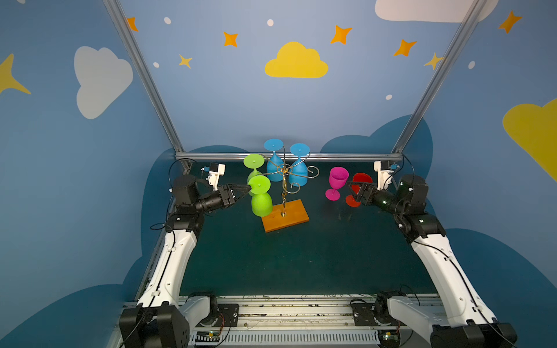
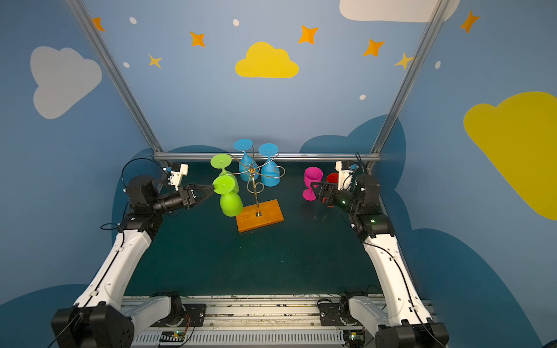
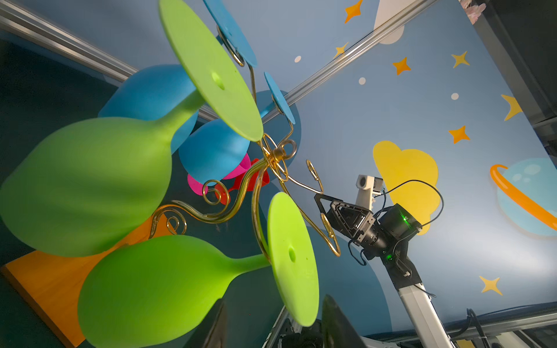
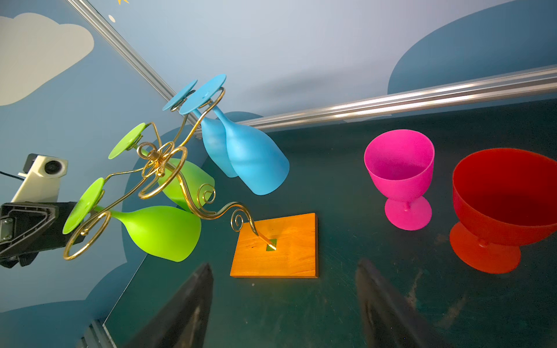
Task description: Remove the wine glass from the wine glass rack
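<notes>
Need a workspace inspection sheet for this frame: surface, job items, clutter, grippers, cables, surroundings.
surface: dark green mat, scuff marks on its right side.
job's things: wine glass rack upright; two green wine glasses and two blue wine glasses hang bowl-down from it; pink wine glass and red wine glass stand upright on the mat to its right.
clutter: nothing seen.
grippers: left gripper jaws apart at the foot of the nearer green glass, contact unclear; right gripper open, empty, by the red glass.
cables: black leads loop at both wrists, clear of the rack.
surroundings: blue walls with clouds and stars; aluminium frame rail behind.
</notes>
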